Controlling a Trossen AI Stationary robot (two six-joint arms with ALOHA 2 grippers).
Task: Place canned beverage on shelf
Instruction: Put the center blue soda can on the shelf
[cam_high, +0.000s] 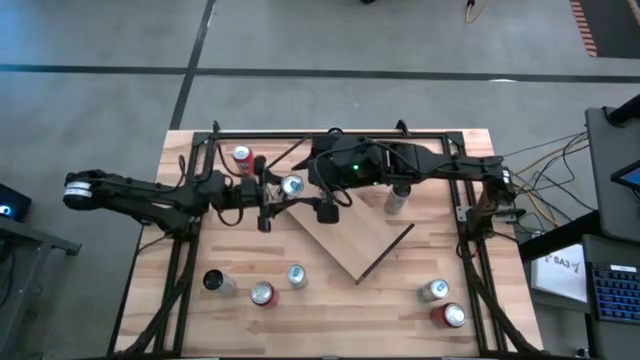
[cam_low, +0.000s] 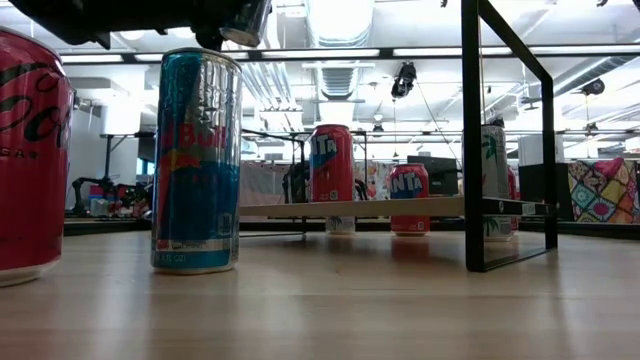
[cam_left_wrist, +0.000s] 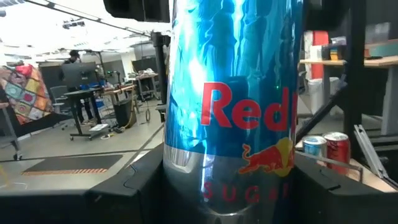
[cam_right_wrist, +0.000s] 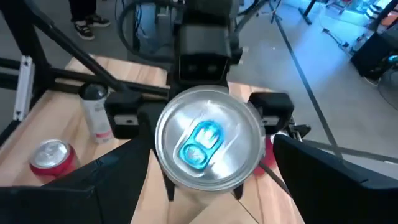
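Reaching from 9 o'clock, left gripper (cam_high: 278, 190) clamps the blue can (cam_high: 292, 185) just off the shelf (cam_high: 350, 235)'s 10 o'clock edge. Right gripper (cam_high: 325, 212) hovers over it, fingers spread wide, holding nothing. Bare board toward 4 o'clock.

Tall blue-and-silver Red Bull can (cam_left_wrist: 233, 106) fills left wrist view; top and base cut by picture edges, lettering cut after "Red". Left gripper's fingers visible on either side of it.
Right wrist view: same can's body hidden under own silver lid.
Low view: big red can (cam_low: 30, 150) cut by left edge, label partly readable.
High view: light-wood shelf board (cam_high: 355, 240) partly covered by dark arms; can labels too small to read.
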